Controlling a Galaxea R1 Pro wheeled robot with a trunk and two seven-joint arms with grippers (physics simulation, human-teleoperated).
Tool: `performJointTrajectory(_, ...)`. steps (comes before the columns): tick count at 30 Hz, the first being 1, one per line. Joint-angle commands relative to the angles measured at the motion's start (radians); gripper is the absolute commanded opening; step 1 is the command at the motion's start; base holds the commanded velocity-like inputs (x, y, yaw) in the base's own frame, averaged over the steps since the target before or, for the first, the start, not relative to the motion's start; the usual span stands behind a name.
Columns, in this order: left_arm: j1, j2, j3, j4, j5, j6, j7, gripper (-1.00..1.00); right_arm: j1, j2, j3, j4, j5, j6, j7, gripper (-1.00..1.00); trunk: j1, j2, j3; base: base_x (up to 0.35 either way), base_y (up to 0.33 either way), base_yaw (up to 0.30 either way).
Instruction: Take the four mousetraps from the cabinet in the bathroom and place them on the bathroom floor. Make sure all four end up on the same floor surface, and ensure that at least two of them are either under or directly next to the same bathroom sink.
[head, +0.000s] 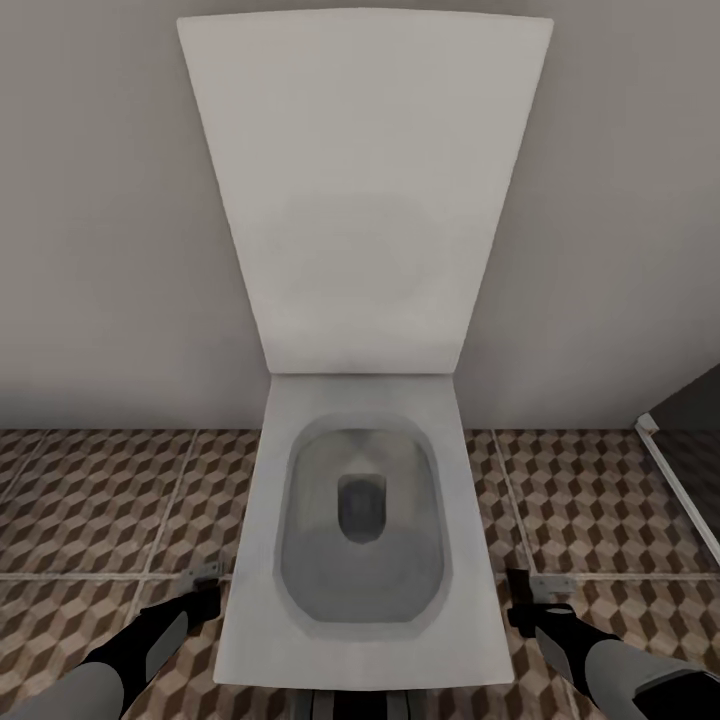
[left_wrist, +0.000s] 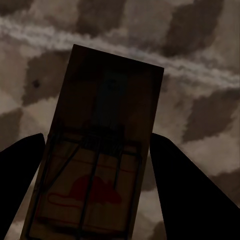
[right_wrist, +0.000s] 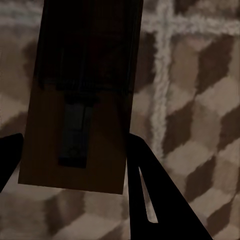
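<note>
In the left wrist view a brown wooden mousetrap (left_wrist: 107, 125) with wire parts and a red mouse print sits between the dark fingers of my left gripper (left_wrist: 95, 145), which is shut on it above the bathroom floor (left_wrist: 200, 65). My right gripper (right_wrist: 75, 145) is shut on a second mousetrap (right_wrist: 85, 75), also over the cube-patterned tiles (right_wrist: 200, 100). From the head camera, the left gripper (head: 205, 588) and right gripper (head: 528, 600) hang low on either side of a white toilet. The cabinet and the bathroom sink are out of view.
A white toilet (head: 250, 600) with its lid (head: 365, 190) raised stands straight ahead against a plain grey wall. Patterned floor tiles (head: 90, 500) spread to both sides of it. A dark shower area with a pale edge strip (head: 690, 440) lies at the far right.
</note>
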Motion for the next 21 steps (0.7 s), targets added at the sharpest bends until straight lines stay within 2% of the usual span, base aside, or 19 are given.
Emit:
performJointTrajectory(1, 0.0, 0.001, -0.008, -0.003, 0.009, 0.005, 0.007, -1.0, -0.001, 0.0, 0.009, 0.001, -0.011, 0.001, -0.001, -1.0, 0.0, 0.0, -0.001, 0.0, 0.0, 0.0)
performJointTrajectory(21, 0.0, 0.001, -0.008, -0.004, 0.009, 0.005, 0.007, -1.0, 0.011, 0.002, 0.009, 0.002, -0.001, -0.03, 0.002, -1.0, 0.0, 0.0, -0.001, 0.0, 0.0, 0.0)
